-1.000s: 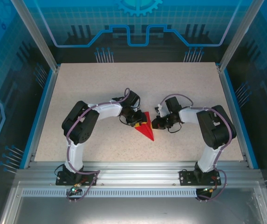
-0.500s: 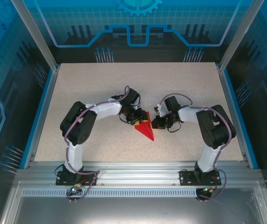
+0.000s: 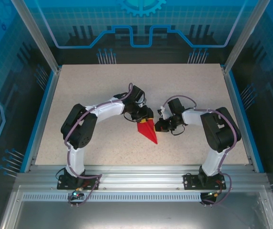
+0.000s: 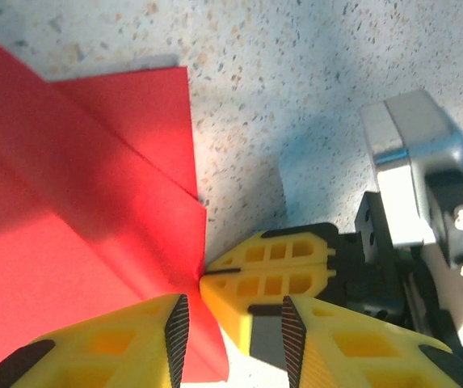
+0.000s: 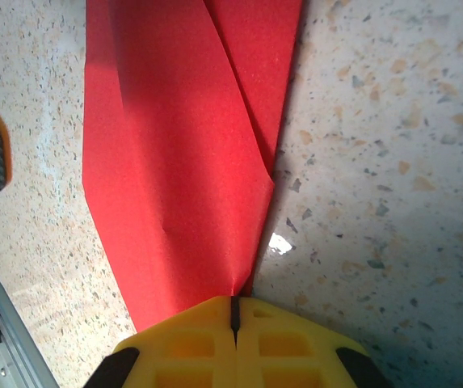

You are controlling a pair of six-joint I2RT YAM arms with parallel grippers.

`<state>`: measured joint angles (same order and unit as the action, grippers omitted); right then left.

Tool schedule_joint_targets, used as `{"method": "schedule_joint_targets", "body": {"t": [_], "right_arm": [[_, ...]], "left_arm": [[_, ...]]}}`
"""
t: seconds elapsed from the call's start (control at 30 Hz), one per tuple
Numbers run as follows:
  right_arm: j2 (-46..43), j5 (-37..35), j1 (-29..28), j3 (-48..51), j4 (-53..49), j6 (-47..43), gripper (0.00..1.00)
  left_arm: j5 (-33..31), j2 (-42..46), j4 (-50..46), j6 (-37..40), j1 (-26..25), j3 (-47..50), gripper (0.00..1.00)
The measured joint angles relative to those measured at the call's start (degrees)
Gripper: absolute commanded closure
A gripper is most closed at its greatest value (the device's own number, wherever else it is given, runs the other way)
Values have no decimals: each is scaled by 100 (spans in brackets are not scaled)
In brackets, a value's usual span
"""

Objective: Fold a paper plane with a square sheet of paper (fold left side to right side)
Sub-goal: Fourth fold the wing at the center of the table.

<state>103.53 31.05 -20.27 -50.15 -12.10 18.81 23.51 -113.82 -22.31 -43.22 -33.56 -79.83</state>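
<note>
While folded to a point, red paper point(image 3: 148, 132) lies flat mid table point(image 3: 88, 90), between both hands; left hand point(image 4: 233, 327) stands part open over its edge, gripping nothing; right hand point(image 5: 233, 311) is closed, tips touching that edge.

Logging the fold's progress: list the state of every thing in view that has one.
folded red paper, creased into a pointed shape, lying on the table, tip toward the arm bases.
left fingers, apart, one over the paper, one beside it.
right fingers, shut, tips touching the paper's edge; a pinch cannot be told.
</note>
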Motion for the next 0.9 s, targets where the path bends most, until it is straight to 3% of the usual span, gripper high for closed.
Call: {"method": "schedule_joint_targets", "body": {"t": [0.33, 0.9], "right_arm": [[0, -22, -7, -13, -31, -15, 100], [-2, -44, -11, -22, -50, -85, 98]], "left_arm": [[35, -573, -11, -33, 0, -299, 61], [-20, -807, -107, -17, 0, -326, 61]]}}
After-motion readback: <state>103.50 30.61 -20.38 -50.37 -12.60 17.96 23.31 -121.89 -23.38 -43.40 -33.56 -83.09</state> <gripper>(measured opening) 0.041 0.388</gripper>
